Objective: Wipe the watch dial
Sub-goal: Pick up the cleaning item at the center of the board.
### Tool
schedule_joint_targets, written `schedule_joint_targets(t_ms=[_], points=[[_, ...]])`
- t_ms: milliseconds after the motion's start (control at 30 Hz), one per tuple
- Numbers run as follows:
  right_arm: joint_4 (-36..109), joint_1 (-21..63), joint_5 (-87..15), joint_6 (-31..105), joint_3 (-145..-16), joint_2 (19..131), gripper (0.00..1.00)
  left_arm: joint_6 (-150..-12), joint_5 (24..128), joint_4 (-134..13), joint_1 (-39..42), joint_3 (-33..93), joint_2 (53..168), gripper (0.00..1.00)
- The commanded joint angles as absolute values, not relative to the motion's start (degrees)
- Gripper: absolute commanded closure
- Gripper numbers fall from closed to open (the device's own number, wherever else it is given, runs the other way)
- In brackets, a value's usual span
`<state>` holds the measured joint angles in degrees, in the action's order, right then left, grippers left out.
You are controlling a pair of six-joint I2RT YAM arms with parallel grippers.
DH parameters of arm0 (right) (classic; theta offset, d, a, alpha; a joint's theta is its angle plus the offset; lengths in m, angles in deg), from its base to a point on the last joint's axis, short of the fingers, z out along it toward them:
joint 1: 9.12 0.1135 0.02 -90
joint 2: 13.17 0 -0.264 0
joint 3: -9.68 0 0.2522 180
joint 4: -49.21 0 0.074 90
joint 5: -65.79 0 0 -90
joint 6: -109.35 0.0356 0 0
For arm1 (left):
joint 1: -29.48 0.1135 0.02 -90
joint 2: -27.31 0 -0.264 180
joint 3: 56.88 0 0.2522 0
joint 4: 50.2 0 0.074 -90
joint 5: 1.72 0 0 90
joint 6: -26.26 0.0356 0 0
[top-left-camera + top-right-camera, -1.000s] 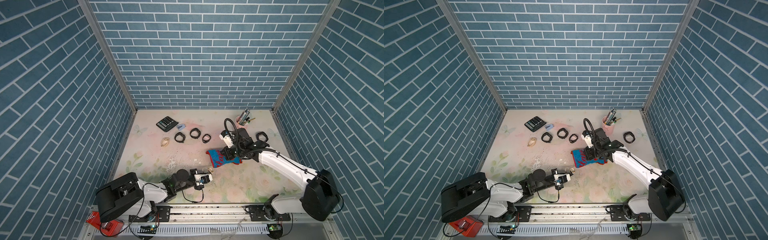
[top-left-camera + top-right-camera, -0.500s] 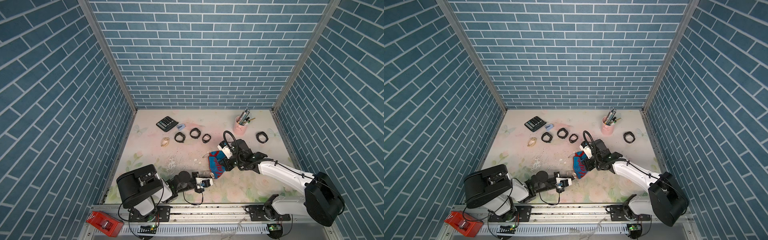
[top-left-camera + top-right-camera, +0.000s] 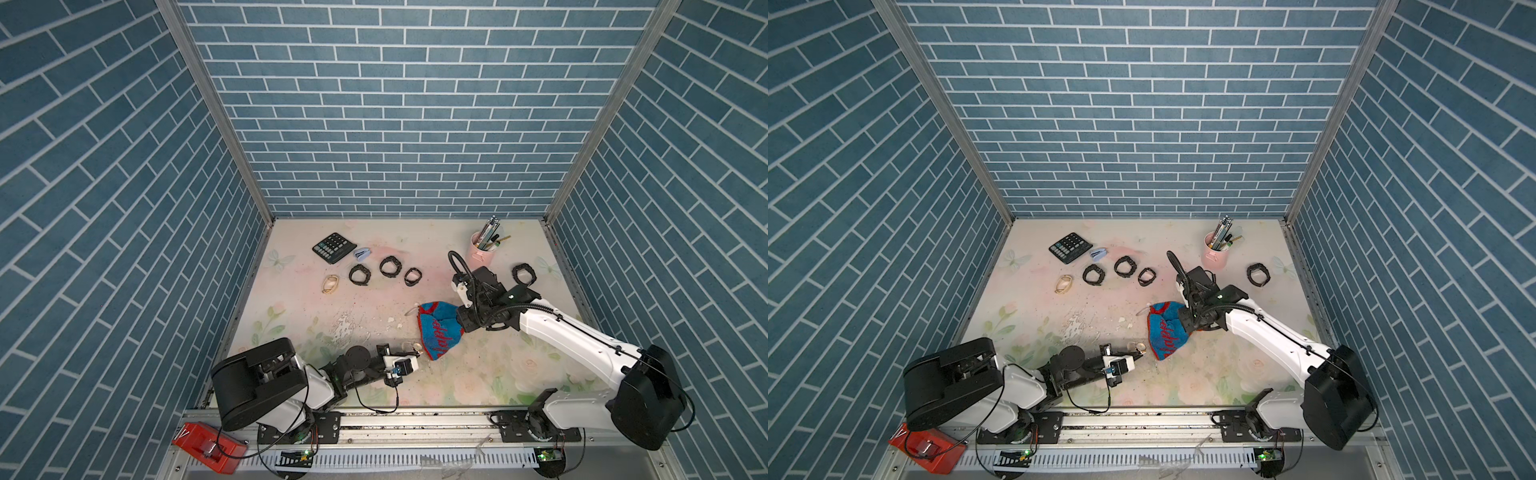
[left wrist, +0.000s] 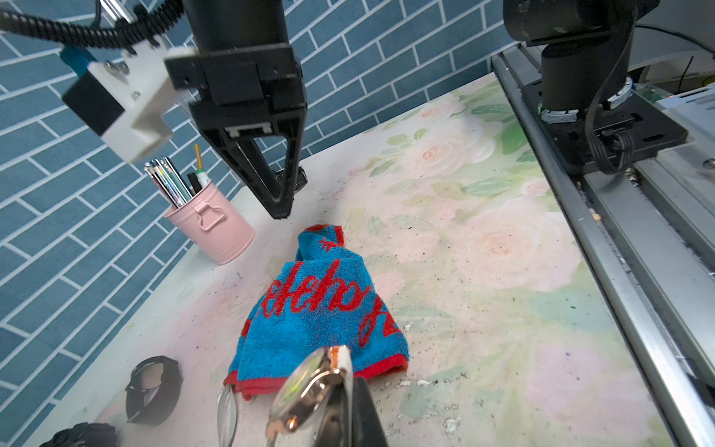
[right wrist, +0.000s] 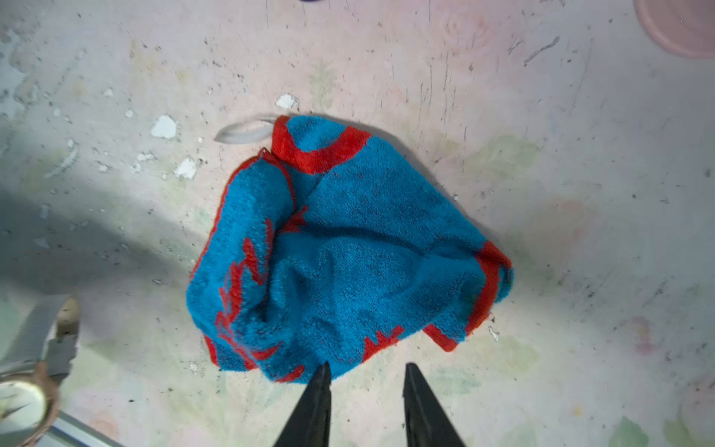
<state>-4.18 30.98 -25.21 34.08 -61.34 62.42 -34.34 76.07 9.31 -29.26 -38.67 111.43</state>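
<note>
At near centre, the left gripper (image 3: pixel 1136 354) pinches the watch (image 4: pixel 333 369), dial (image 4: pixel 298 383) seemingly bared for wiping. The right gripper (image 5: pixel 367 371) gapes empty above the cloth (image 5: pixel 348 251).

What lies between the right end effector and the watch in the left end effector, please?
The blue-and-red towel lies between the watch and the right end effector, seen in the left wrist view.

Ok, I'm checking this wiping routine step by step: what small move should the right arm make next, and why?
Probably lower the right gripper and close it on the towel. Its jaws stand apart with nothing between them, the towel lies loose on the table, and the left gripper is shut on the watch beside it.
</note>
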Motion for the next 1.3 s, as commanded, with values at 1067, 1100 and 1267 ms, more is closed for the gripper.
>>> schedule_joint_targets(t_ms=[1067, 1100, 1267], points=[[0.4, 42.9, -20.7, 40.0, -63.6, 85.4, 0.59, -38.1, 79.8, -17.6, -29.1, -41.6, 83.0, 1.0], [1.0, 42.9, -20.3, 40.0, -63.0, 85.4, 0.62, -38.2, 79.8, -17.5, -29.1, -41.4, 83.2, 1.0], [3.6, 42.3, -22.4, 40.3, -61.1, 82.3, 0.95, -38.2, 79.1, -18.2, -29.1, -40.6, 83.8, 1.0]])
